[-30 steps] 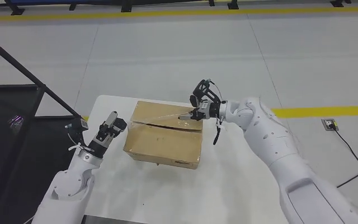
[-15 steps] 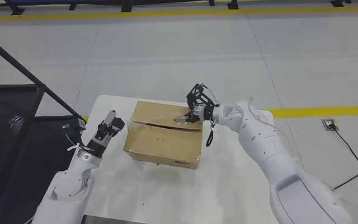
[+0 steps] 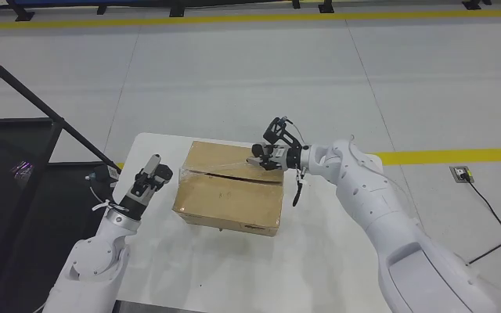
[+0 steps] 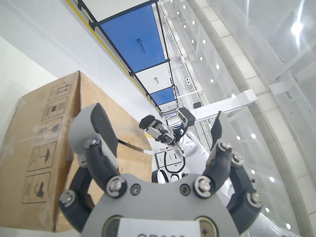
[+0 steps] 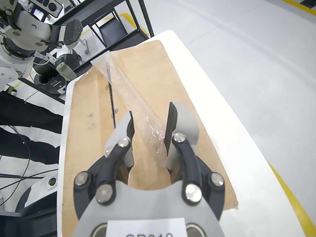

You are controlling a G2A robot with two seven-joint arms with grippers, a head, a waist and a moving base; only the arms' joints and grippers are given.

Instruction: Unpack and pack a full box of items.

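Currently, top view: the cardboard box sits on the white table, closer to the far edge than the near one and left of the middle, flaps closed. The right gripper hangs over the far right part of the box top. The left gripper stands just beside the box's left end; contact cannot be told. Left wrist view: that gripper's fingers are spread wide with nothing between them, and the box end face with its printed symbols lies close in front. Right wrist view: the fingers are closing on a clear tape strip. It lifts off the centre seam and runs loose to the box end nearest the left gripper, where it is attached. Judgement: the step in hand is stripping the seal, and unpacking has not begun. Pull along the seam line, low and steady, so the strip comes off whole rather than tearing. Film is slick, so the grip must be firm. The box may slide toward the pull, so bracing the end face with the left gripper would help.
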